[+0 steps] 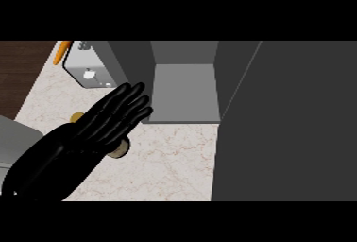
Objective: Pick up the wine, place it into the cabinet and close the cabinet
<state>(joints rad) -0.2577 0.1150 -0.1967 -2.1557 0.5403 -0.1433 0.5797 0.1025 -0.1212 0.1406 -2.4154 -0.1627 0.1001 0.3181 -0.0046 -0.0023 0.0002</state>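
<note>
Standing by the marble counter (174,160), I see the left hand (111,118) stretched flat, fingers straight and together, grasping nothing, its tips at the left wall of the open cabinet (182,90). What may be the wine (121,150), a tan rounded piece, peeks from under the hand (I cannot tell for sure). The dark door (293,123) stands wide at right.
</note>
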